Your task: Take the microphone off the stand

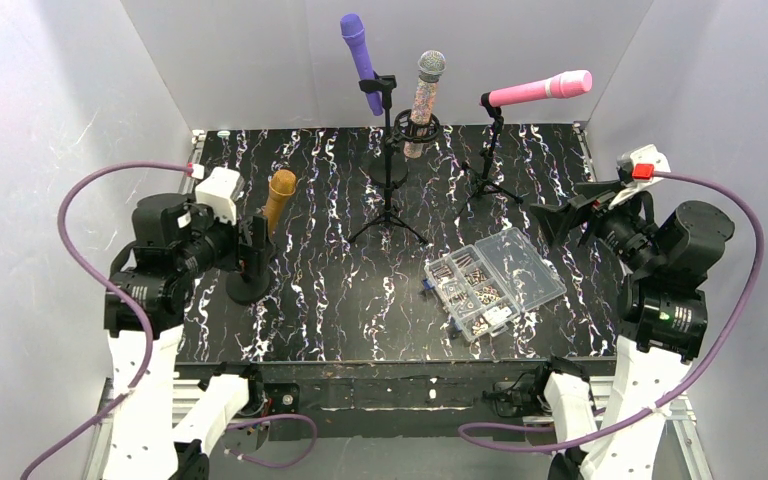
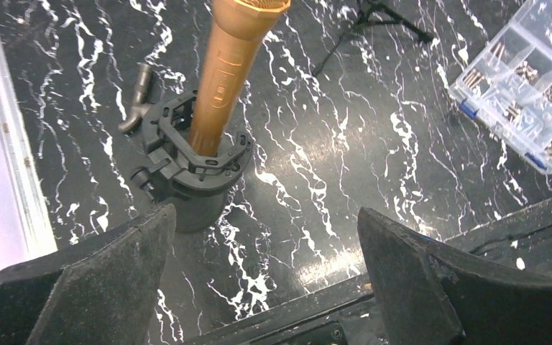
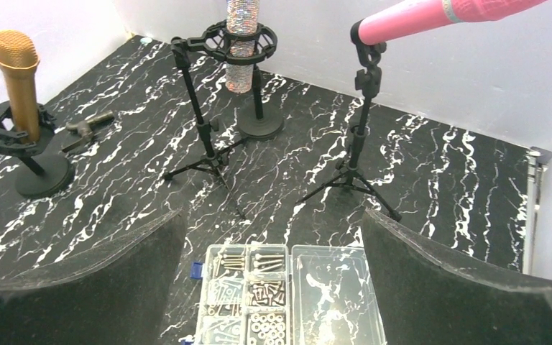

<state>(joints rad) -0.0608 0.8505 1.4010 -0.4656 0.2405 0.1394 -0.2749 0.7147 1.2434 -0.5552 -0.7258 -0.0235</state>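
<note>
You've got a clear plastic compartment box (image 1: 495, 283) lying open on the black, white-veined marble-look tabletop (image 1: 340, 290), with the lid flat beside the tray and screws and washers in the cells. Far left, a small dark grey metal fitting (image 2: 138, 97) lies on its side.

Right tool (image 3: 272, 214): two dark fingers (image 3: 79, 287) spread wide at the lower corners, nothing between them.
Counter (image 3: 438, 187): black, white-veined.
Gold microphone (image 3: 16, 79): upright in a shock-mount stand (image 3: 39, 176) with a round base, far left.
Small grey part (image 3: 86, 129): lies flat just beside that stand.
Thin tripod stand (image 3: 201, 122): centre.
Glitter microphone (image 3: 243, 43): upright in a ring mount, on a round-base stand (image 3: 259, 122) behind the tripod.
Pink microphone (image 3: 431, 18): tilted, clipped on a second tripod (image 3: 359, 136), right of centre.
Clear parts box (image 3: 287, 295): lid open, compartments hold screws, nearest the tool.
</note>
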